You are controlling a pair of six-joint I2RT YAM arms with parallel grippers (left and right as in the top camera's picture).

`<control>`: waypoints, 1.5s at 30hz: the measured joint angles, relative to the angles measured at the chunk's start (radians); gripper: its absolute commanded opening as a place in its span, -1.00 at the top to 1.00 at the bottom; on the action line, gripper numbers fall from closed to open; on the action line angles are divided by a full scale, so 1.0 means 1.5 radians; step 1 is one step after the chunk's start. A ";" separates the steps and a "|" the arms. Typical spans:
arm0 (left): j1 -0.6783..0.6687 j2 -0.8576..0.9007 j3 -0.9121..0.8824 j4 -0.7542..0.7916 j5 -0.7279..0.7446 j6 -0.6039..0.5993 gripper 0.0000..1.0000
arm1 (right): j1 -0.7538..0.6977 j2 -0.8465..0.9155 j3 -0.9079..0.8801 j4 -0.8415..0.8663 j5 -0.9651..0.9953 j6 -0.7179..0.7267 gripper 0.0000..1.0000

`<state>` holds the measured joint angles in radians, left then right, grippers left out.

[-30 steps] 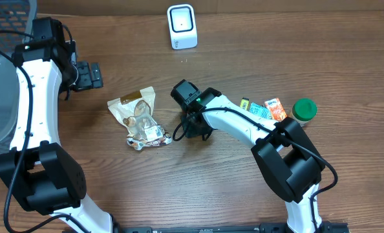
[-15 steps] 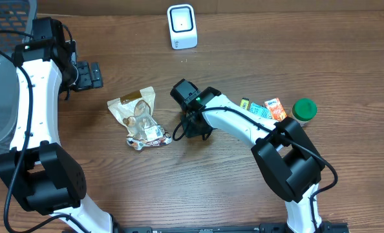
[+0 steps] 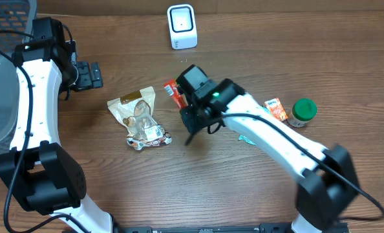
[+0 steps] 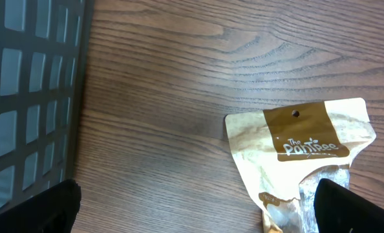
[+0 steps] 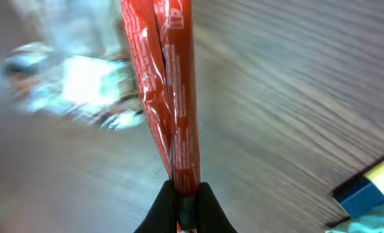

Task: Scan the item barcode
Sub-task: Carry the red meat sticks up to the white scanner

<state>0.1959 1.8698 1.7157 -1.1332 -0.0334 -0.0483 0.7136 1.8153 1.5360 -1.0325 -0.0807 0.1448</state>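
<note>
Right arm (image 3: pixel 269 133) raised since earlier frame; red packet (image 5: pixel 169 84) held off counter (image 3: pixel 179 188), pinched at one end by closed right end effector (image 5: pixel 184 194), short of scanner (image 3: pixel 181 26). Left end effector (image 3: pixel 88 74) open, idle. Risk judged: slip from edge pinch; barcode faced away.

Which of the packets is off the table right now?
The red packet, pinched at one end by the right end effector; the brown snack bag and orange packet lie flat on the table.

Soft, even light fell on the counter (image 3: pixel 198 188), shadows faint. The right arm (image 3: pixel 269 133) blurred with motion overhead; behind the red packet (image 5: pixel 172 84), the right wrist view was smeared, glary.
</note>
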 measured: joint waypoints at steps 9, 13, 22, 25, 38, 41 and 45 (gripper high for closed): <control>0.000 0.000 0.000 0.000 0.000 0.000 -1.00 | 0.000 -0.033 0.006 -0.075 -0.187 -0.269 0.93; 0.000 0.000 0.000 0.000 0.000 0.000 -1.00 | 0.000 -0.033 0.006 -0.071 -0.210 -0.309 0.93; 0.000 0.000 0.000 0.000 0.000 0.000 -1.00 | 0.000 -0.033 0.006 -0.060 -0.188 -0.332 0.93; 0.000 0.000 0.000 0.000 0.000 0.000 -1.00 | 0.000 -0.033 0.006 -0.049 -0.155 -0.324 0.93; 0.000 0.000 0.000 0.000 0.000 0.000 -1.00 | 0.000 -0.031 0.029 0.033 0.196 -0.249 0.94; 0.000 0.000 0.000 0.000 0.000 0.000 -1.00 | 0.000 -0.027 0.092 0.019 0.285 -0.264 0.94; 0.000 0.000 0.000 0.000 0.000 0.000 -1.00 | 0.000 -0.027 0.211 0.036 0.402 -0.316 0.94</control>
<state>0.1959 1.8698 1.7157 -1.1328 -0.0334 -0.0486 0.7132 1.7744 1.8519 -0.9779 0.5217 -0.3294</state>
